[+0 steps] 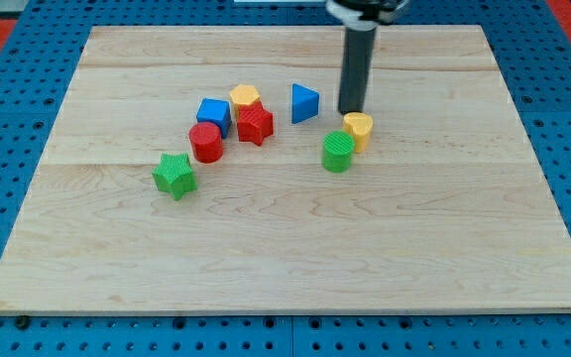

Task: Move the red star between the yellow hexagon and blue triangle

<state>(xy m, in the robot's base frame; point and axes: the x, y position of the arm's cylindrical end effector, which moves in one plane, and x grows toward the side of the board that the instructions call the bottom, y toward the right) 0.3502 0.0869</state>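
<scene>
**Colleague:** Which step are you at now?

**Me:** The approach, I think. My tip (351, 110) stands to the view's right of the blue triangle (304, 102), apart from it and far from the red star (255, 125). This rig has no pincer, only the rod, so there is nothing to open or close.

**Colleague:** And where is the star?

**Me:** To the view's left of the blue triangle and a bit lower, just below the yellow hexagon (245, 96), almost touching it. It seems nearly in place, but it sits under the gap.

**Colleague:** So the next move?

**Me:** I judge I must bring my tip around the blue triangle to the star's lower left, then push it up and right.

**Colleague:** Obstacles?

**Me:** The red cylinder (205, 142) and blue cube (213, 115) crowd that side. The yellow heart (358, 129), green cylinder (338, 151) and green star (174, 175) lie off my way on the bench (464, 248).
</scene>
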